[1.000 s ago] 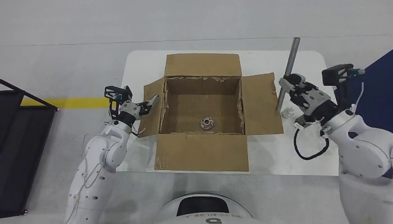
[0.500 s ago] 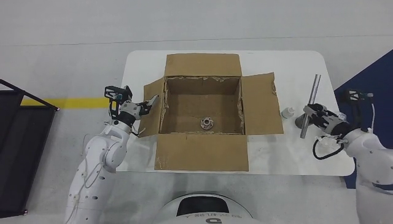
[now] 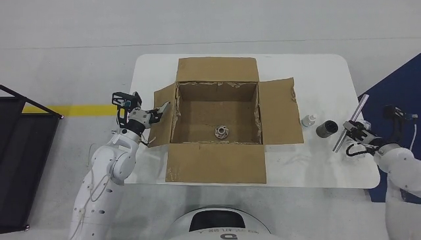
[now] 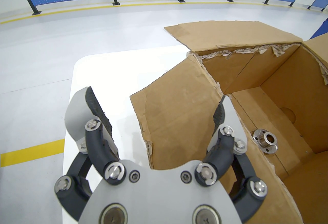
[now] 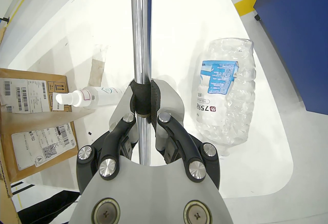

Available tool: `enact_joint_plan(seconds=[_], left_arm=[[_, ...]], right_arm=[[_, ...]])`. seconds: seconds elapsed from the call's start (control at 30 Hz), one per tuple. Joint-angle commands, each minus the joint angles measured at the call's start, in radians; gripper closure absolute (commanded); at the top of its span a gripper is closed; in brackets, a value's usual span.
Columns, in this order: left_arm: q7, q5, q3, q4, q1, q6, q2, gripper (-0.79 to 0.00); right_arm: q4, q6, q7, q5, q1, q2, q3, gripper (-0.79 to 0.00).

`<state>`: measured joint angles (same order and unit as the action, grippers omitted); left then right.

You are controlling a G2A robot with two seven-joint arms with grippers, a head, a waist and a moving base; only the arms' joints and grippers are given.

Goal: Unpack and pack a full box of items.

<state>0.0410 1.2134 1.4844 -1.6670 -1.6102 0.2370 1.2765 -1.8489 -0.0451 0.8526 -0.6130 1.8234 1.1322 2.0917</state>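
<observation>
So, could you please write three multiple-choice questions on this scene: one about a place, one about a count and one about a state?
1. Where does the small white bottle lie?
A) inside the box
B) on the table beside the box
C) under the table

2. How many things lie in the box?
A) one
B) three
C) five

3. How is the right gripper?
A) open and empty
B) shut on the bottle
C) shut on the metal rod

Answers:
1 B: it rests on the white table next to a side flap.
2 A: one metal flange sits on the box floor.
3 C: the rod is clamped in it.
</observation>
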Motion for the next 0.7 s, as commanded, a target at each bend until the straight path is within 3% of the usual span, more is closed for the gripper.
enact_joint_plan(seconds=[0.0, 0.23, 0.67], left_arm=[[0.0, 0.0, 0.0, 0.0, 0.0, 0.0, 0.0, -0.785], [0.0, 0.0, 0.0, 0.0, 0.0, 0.0, 0.0, -0.785], [0.0, 0.0, 0.0, 0.0, 0.0, 0.0, 0.0, -0.785]], right_arm=[[0.016, -0.006, 0.016, 0.001, -0.014, -0.002, -0.008, 0.0], [0.08, -0.061, 0.063, -0.025, -0.073, -0.011, -0.038, 0.0], [0.203, -0.061, 0.117, -0.037, -0.17, -0.024, -0.101, 0.0]])
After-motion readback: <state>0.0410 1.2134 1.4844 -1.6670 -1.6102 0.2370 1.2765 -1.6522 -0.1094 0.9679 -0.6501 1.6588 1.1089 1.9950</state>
